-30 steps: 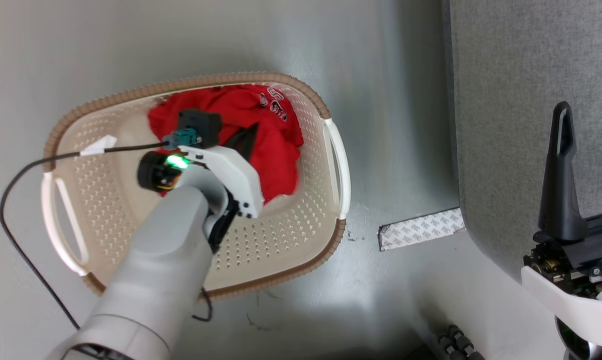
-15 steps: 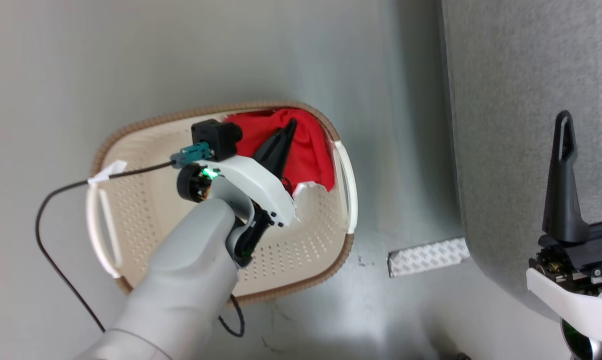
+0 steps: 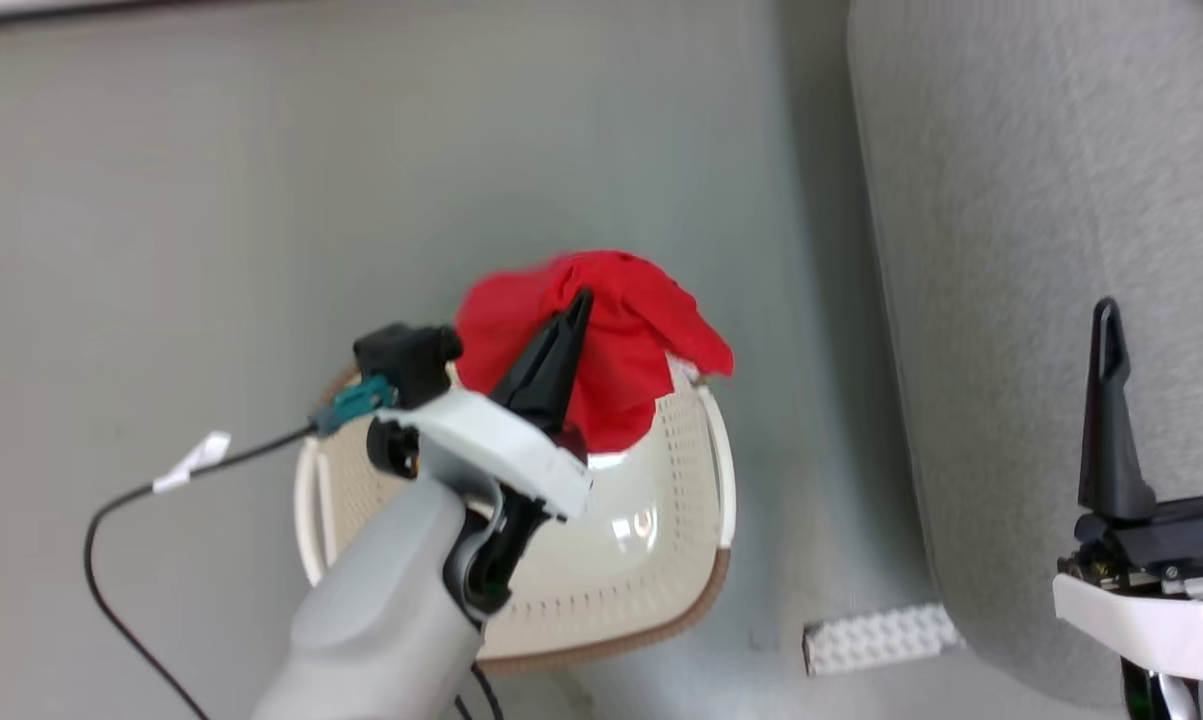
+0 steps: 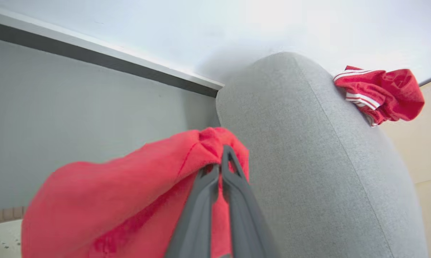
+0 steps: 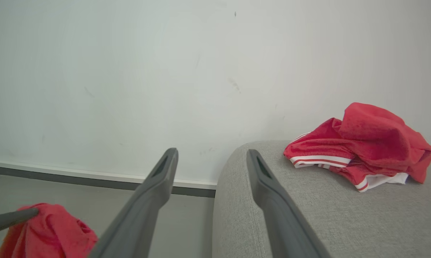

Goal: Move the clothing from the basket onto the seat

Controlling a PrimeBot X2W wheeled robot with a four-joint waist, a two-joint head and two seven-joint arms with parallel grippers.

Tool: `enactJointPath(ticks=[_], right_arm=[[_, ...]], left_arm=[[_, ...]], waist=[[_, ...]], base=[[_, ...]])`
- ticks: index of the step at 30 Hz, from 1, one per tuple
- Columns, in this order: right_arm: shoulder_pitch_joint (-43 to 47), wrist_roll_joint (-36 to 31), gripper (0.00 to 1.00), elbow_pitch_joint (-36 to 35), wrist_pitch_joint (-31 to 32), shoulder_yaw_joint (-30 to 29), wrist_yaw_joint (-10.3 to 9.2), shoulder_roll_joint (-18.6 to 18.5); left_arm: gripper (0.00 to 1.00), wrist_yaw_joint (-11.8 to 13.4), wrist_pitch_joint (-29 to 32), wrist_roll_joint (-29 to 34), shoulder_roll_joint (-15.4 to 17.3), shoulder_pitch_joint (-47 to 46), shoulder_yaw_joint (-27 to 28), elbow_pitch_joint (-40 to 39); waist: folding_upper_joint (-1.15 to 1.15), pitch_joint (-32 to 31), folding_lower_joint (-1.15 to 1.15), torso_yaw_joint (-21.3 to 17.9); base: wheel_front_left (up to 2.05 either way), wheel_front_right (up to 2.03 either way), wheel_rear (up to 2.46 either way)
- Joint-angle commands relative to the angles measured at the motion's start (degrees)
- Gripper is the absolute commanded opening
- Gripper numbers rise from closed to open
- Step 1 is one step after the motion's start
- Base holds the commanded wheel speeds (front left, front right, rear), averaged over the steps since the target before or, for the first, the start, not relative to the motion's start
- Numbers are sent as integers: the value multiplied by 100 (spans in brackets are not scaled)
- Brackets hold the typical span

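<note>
My left gripper (image 3: 581, 296) is shut on a bright red piece of clothing (image 3: 621, 340), holding it bunched above the far end of the cream basket (image 3: 661, 590). In the left wrist view the fabric (image 4: 111, 193) drapes over the closed left gripper (image 4: 222, 157), with the grey seat (image 4: 308, 150) just beyond. A second red garment with white stripes (image 5: 362, 147) lies on the seat (image 5: 308, 215). My right gripper (image 3: 1166, 300) stands open over the seat (image 3: 1011, 250), holding nothing; the right wrist view shows the right gripper (image 5: 211, 154) with its fingers well apart.
The basket stands on a grey floor (image 3: 261, 200) to the left of the seat. A pale textured strip (image 3: 881, 635) lies on the floor by the seat's corner. A black cable (image 3: 121, 500) trails from my left wrist. A white wall with a dark baseboard (image 5: 93, 179) lies ahead.
My left gripper has risen with the red garment, lifting it out of the basket's bottom to above its rim. The head camera has shifted, so the basket sits lower in view.
</note>
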Motion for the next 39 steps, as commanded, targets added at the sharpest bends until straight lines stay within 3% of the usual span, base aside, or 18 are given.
enactJointPath(ticks=[1,25,39], right_arm=[[79,9,100,59,6,-9,-12,0],[1251,-21,100,1633,6,112,-12,-149],[1551,141,100,1995,5,285,-12,-175]], left_arm=[[0,-16,-3,84,27,148,53,-74],[0,-16,-4,946,256,1604,687,-1566],[0,129,74,971,623,2035,825,-1744]], waist=[[0,-503,1,134],[0,-3399,1,465],[0,-3964,1,477]], base=[[0,0,0],[0,0,0],[0,0,0]])
